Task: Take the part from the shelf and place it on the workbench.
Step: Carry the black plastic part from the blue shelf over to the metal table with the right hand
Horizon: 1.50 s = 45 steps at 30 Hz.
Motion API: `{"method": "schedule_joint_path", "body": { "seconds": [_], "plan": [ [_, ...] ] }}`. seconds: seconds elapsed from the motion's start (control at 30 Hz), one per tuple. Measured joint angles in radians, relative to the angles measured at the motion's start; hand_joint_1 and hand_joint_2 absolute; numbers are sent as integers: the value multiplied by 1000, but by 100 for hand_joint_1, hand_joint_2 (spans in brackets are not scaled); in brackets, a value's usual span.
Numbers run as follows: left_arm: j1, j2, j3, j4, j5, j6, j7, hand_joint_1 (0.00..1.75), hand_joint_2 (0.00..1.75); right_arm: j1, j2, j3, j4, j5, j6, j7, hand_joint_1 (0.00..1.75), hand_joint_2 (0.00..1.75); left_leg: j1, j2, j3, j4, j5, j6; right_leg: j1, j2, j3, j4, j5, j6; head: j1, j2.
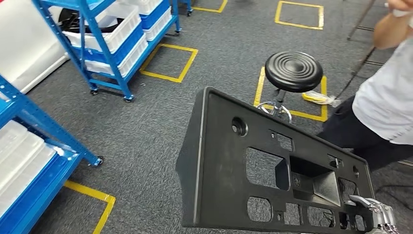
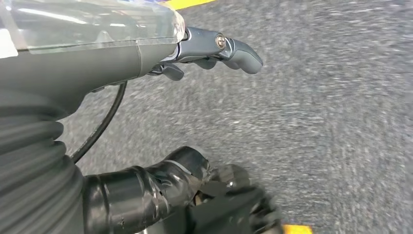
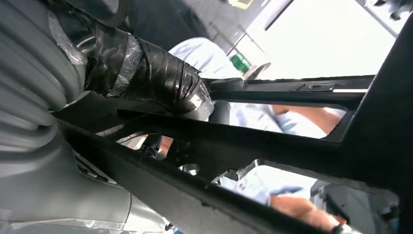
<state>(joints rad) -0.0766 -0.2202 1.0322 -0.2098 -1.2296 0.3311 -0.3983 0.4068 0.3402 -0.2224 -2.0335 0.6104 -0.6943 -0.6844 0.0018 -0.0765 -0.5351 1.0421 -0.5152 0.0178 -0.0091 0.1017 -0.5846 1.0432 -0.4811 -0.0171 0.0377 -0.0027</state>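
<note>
Already off the shelf (image 1: 109, 44): black part (image 1: 234, 161) up in the air, in the near right of the head view, tilted, above the grey carpet (image 1: 146, 126). Held at its near right corner by the right hand (image 1: 377, 214), fingers curled over the edge and through the openings; in the right wrist view also wrapped around the bars of the part. Left hand (image 2: 214, 51) hanging over the floor, holding nothing, fingers loosely curled and apart. No workbench to be seen, so placing not yet done. Probably the carrying stage, about the middle of the task. Left to do: reach the workbench, lower the part, let go. Black stool (image 1: 293, 71) and a person (image 1: 384, 107) standing far right, near the part.
</note>
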Motion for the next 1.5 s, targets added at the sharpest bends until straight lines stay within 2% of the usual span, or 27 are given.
{"method": "schedule_joint_path", "body": {
  "seconds": [0.03,0.07,0.13,0.2,0.27,0.33,0.4,0.47,0.53,0.6,0.63,0.7,0.77,0.83,0.87,0.9,0.93,1.0,1.07,1.13,1.17,1.23,1.3,1.37,1.4,1.43,1.5],
  "plan": [
    [-1,1,0,0,0,0,0,0,175,0,0,0,0,0,0,0,175,175,-2,-18,10,-26,4,3,-3,11,-4,0,3,5,0,0],
    [-2,1,0,0,0,0,0,0,175,0,0,0,1,0,0,0,175,175,-3,-17,14,-33,3,4,-6,24,-8,-2,7,11,0,0],
    [-3,0,1,0,0,0,0,0,175,2,1,-1,1,0,0,0,175,175,0,9,19,-50,12,10,-5,31,-14,-3,10,24,0,0],
    [-3,-1,1,0,1,0,1,0,175,2,1,-1,1,0,0,-1,175,175,5,40,25,-71,25,21,2,-18,-37,42,-25,33,3,0],
    [-2,-2,1,0,1,0,1,0,175,0,1,-1,2,0,0,-1,175,175,3,72,26,-77,28,28,0,-76,-91,157,-90,40,7,0],
    [1,-2,2,0,2,0,1,0,175,0,1,-1,5,-1,0,-1,175,175,2,105,24,-75,26,27,-7,-91,-130,246,-117,49,7,0],
    [0,-2,4,0,2,0,1,0,175,1,1,-2,8,-2,0,0,175,175,3,134,25,-70,20,23,-16,-103,-100,198,-75,59,7,0],
    [-1,-2,6,0,2,0,1,0,175,0,1,-2,9,-3,0,0,175,175,2,154,25,-58,10,13,-17,-140,-24,64,-21,61,7,0],
    [-2,-2,6,0,2,1,1,0,175,0,1,-2,9,-4,0,0,175,175,0,168,25,-47,1,1,-11,-163,12,-5,-6,51,6,0],
    [-5,-2,7,0,2,1,0,0,175,1,2,-2,9,-5,0,2,175,175,-2,183,29,-45,-2,-9,-7,-149,8,-8,-6,37,6,0],
    [-7,-2,8,0,2,1,0,0,175,2,2,-3,9,-6,0,2,175,175,0,182,31,-42,-6,-15,-8,-140,7,-10,-4,31,6,0],
    [-8,-2,8,0,1,1,0,0,175,3,2,-3,8,-6,0,3,175,175,6,144,15,0,-41,-25,-13,-122,6,-15,2,17,6,0],
    [-7,-2,9,0,1,1,0,0,175,2,3,-4,8,-6,0,4,175,175,9,97,-36,113,-107,-30,-14,-104,2,-17,6,8,5,0],
    [-3,-2,11,0,1,1,0,0,175,3,3,-4,8,-7,0,4,175,175,9,86,-96,242,-159,-32,-12,-81,-3,-16,8,4,5,0],
    [-1,-2,11,0,1,1,0,0,175,3,3,-4,8,-7,0,4,175,175,9,86,-109,269,-159,-32,-12,-68,-4,-14,9,4,5,0],
    [0,-2,12,0,1,1,0,0,175,3,3,-4,9,-7,0,4,175,175,10,84,-108,263,-142,-31,-12,-53,-5,-12,10,4,5,0],
    [0,-2,13,0,1,1,0,0,175,3,3,-4,9,-7,0,4,175,175,10,79,-84,211,-106,-30,-12,-40,-6,-10,10,5,5,0],
    [-1,-2,14,0,1,1,0,0,175,3,3,-4,9,-7,0,4,175,175,15,30,-18,63,-36,-25,-13,-15,-9,-2,10,12,6,0],
    [-1,-2,15,0,1,1,0,0,175,2,3,-4,9,-7,0,4,175,175,17,-14,13,-15,-14,-19,-12,6,-19,2,13,25,6,0],
    [-1,-2,16,0,2,1,0,0,175,3,3,-4,8,-8,0,4,175,175,15,-3,14,-22,-12,-8,-14,28,-27,-1,22,42,6,0],
    [-1,-2,16,0,2,1,0,0,175,5,3,-5,8,-8,0,4,175,175,15,11,15,-27,-8,0,-15,25,-31,1,22,48,6,0],
    [-1,-3,16,0,2,0,0,0,175,7,3,-5,8,-8,0,4,175,175,18,40,15,-36,1,16,-12,-18,-53,46,-9,55,8,0],
    [1,-4,16,0,1,0,0,0,175,6,3,-5,8,-8,0,4,175,175,13,70,13,-37,2,22,-9,-75,-101,160,-76,57,10,0],
    [4,-4,16,0,2,0,1,0,175,6,3,-6,9,-8,0,4,175,175,7,102,11,-35,1,25,-9,-92,-139,257,-114,59,10,0],
    [4,-3,16,0,2,0,1,0,175,7,3,-6,9,-8,0,4,175,175,4,117,12,-34,-1,25,-9,-95,-136,260,-107,57,9,0],
    [3,-3,16,0,2,0,2,0,175,7,3,-6,9,-9,0,4,175,175,2,131,13,-34,-2,26,-8,-101,-110,221,-82,54,9,0],
    [0,-4,16,0,1,0,2,0,175,7,3,-6,9,-9,0,4,175,175,-3,155,19,-33,-7,24,0,-136,-29,84,-30,42,10,0]
  ]
}}
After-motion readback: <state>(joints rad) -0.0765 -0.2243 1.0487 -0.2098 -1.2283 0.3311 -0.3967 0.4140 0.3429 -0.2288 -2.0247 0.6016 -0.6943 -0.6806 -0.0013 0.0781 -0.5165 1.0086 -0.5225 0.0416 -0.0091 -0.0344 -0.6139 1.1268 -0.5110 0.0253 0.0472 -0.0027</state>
